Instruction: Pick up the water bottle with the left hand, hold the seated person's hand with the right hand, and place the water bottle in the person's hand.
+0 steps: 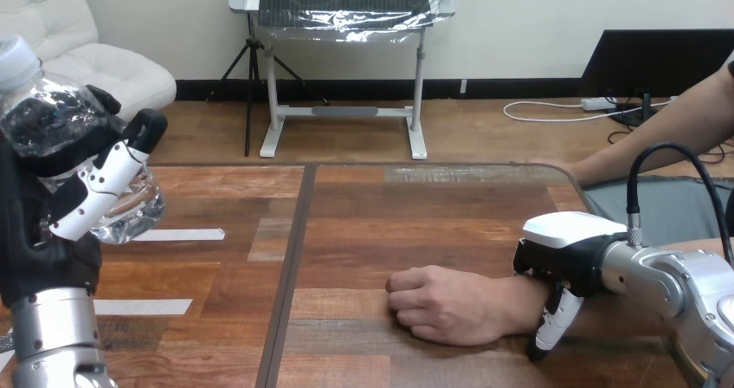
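The left hand (61,206) is gripping the clear plastic water bottle (48,115), the right hand (567,245) is clasping the wrist (519,306), but the person's hand (441,306), fisted, is resting on the table.

Head camera looks forward and down across table (415,223), close.

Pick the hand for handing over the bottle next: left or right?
Left. The left hand grips the water bottle, raised above the table's left side. The right hand is curled over the person's wrist, and the person's hand lies fisted on the table.
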### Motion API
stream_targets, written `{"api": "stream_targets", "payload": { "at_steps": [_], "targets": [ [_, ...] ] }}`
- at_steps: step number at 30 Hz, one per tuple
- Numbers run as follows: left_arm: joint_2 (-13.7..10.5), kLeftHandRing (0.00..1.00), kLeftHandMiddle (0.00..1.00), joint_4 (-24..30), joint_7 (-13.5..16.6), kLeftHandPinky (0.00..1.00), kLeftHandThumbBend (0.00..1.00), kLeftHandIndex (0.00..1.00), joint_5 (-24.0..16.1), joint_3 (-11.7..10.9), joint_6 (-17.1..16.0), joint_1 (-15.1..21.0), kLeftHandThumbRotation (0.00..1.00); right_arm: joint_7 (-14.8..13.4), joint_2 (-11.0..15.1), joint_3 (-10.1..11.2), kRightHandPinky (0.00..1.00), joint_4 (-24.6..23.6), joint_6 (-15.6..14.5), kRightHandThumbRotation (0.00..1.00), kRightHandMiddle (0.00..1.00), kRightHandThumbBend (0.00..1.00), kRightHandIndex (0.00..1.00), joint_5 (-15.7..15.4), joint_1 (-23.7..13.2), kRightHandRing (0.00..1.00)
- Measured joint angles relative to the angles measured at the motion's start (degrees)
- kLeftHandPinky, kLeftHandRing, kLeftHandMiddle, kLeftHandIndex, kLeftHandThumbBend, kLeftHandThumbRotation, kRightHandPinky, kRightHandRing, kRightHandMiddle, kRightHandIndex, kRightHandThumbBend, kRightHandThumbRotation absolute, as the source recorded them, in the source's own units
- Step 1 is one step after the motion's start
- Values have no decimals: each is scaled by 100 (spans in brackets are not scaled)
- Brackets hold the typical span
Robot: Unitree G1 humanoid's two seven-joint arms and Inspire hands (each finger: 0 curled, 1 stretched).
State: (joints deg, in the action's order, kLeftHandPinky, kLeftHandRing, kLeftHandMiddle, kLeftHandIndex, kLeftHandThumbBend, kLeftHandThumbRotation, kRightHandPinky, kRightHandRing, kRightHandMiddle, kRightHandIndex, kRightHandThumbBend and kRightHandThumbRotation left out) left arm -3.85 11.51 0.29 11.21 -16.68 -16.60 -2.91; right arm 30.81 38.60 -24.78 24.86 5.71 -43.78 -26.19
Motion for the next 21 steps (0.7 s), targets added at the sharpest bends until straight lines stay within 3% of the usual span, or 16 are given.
{"api": "stream_targets", "payload": {
  "at_steps": [10, 21],
  "targets": [
    [0, 25, 31, 0, 20, 20, 48, 37, -7, 0, 1, 0, 0, -44, -11, -1, 17, 57, 41, 12, 33, 83, 37, 31, -20, 24],
    [4, 25, 31, 4, 53, 20, 47, 37, -25, 2, 12, 0, 0, -37, -14, 0, 19, 72, 28, 11, 36, 84, 38, 80, -25, 27]
  ]
}}
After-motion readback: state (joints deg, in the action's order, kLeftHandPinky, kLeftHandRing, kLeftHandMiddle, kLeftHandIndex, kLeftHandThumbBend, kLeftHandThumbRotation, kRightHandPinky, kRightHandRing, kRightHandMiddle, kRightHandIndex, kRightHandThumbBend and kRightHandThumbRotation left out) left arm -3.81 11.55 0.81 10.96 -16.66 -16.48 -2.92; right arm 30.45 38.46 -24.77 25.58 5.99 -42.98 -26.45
